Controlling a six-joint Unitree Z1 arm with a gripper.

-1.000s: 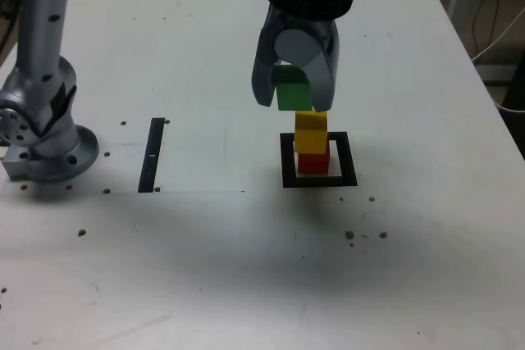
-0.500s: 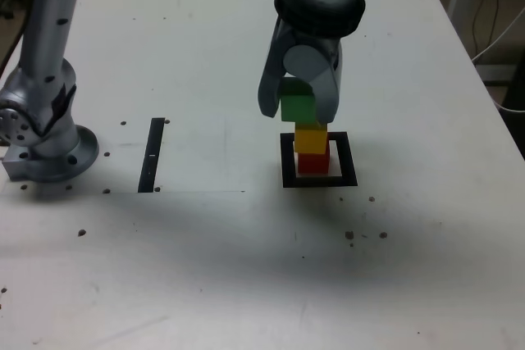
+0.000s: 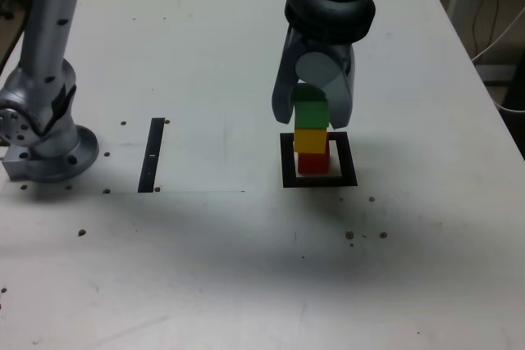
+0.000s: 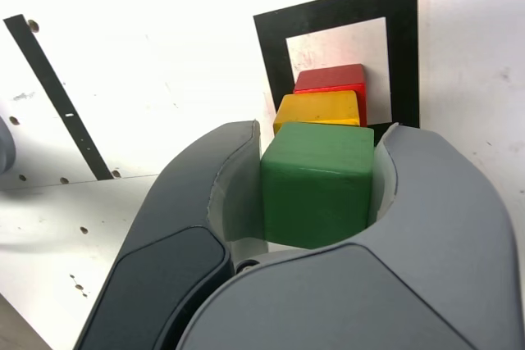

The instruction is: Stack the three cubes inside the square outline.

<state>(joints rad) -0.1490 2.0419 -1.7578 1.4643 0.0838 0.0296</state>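
Green cube sits between the fingers, gripped, apparently just above the yellow cube.

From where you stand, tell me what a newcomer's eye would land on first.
Probably the solid green cube, held in the grey tool and lined up above the yellow cube in the exterior view. Next, the red cube at the bottom, standing inside the thick black square outline on the pale table.
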